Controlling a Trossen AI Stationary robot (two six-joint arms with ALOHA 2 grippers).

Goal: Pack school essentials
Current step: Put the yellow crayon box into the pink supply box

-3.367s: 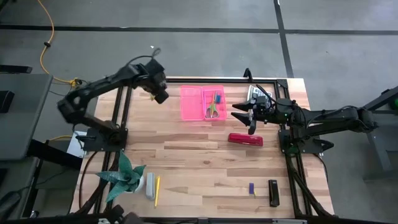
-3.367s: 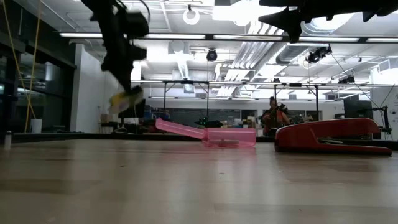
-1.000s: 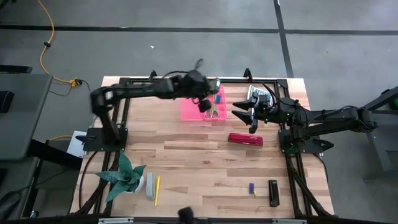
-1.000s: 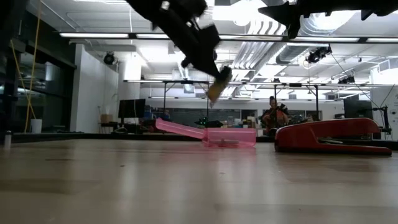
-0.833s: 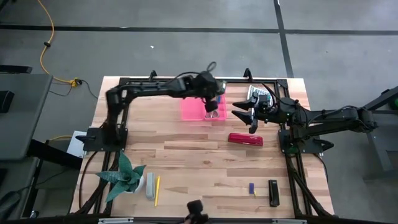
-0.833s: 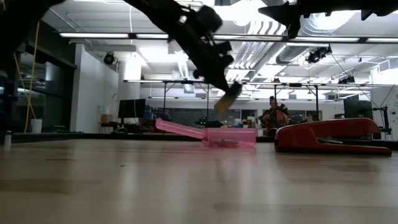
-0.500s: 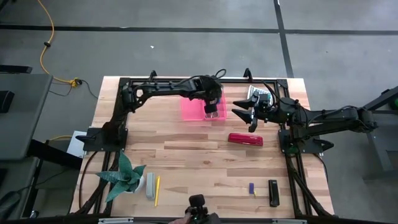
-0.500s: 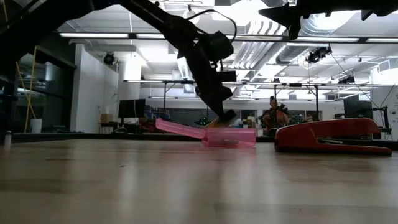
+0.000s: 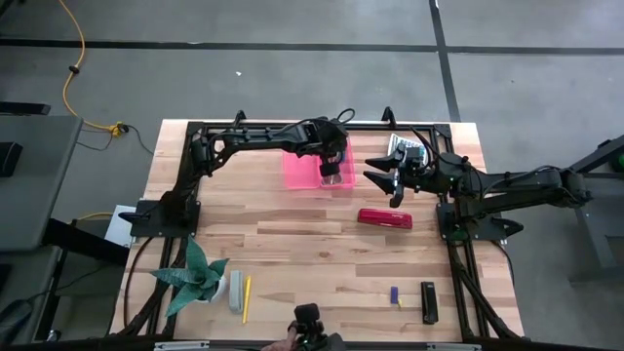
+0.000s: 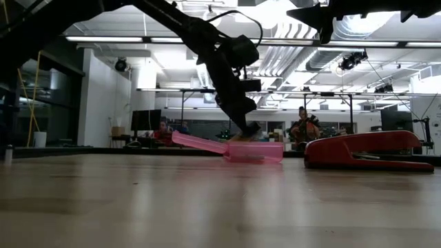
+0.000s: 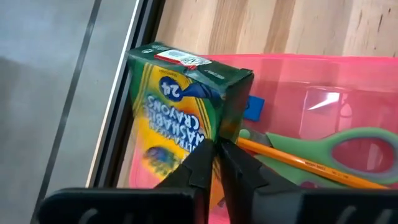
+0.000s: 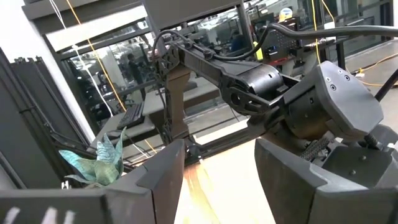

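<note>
A yellow-green crayon box [image 11: 177, 106] stands tilted in the open pink case [image 9: 303, 162], at the tray's far end by the table's black rail. Beside it in the tray lie green-handled scissors [image 11: 364, 152], an orange pencil [image 11: 292, 163] and a small blue piece [image 11: 253, 107]. My left gripper [image 11: 217, 152] reaches down into the case [image 10: 234, 148], its fingers almost together at the box's edge. My right gripper [image 9: 390, 182] waits open above the table, right of the case. A yellow pencil [image 9: 246, 298], a blue-purple piece [image 9: 395, 295] and a black piece [image 9: 428, 302] lie near the front edge. My left gripper pinches the crayon box at the near corner of its dark green narrow side [image 11: 229, 127], only a thin slit showing between the fingers. The fingers slant down from the table's left and near side. The box leans in the tray, its lower end hidden behind the fingers.
A red stapler [image 9: 384, 217] lies on the table in front of my right gripper. A green spiky plant [image 9: 195, 277] stands at the front left, with a grey piece [image 9: 234, 291] next to it. Bare wood lies between case and front edge.
My left gripper has gone toward the table's right edge and down, tipping steeper, and has brought the crayon box from left of the case into the tray. For the last half second it has kept still there.
</note>
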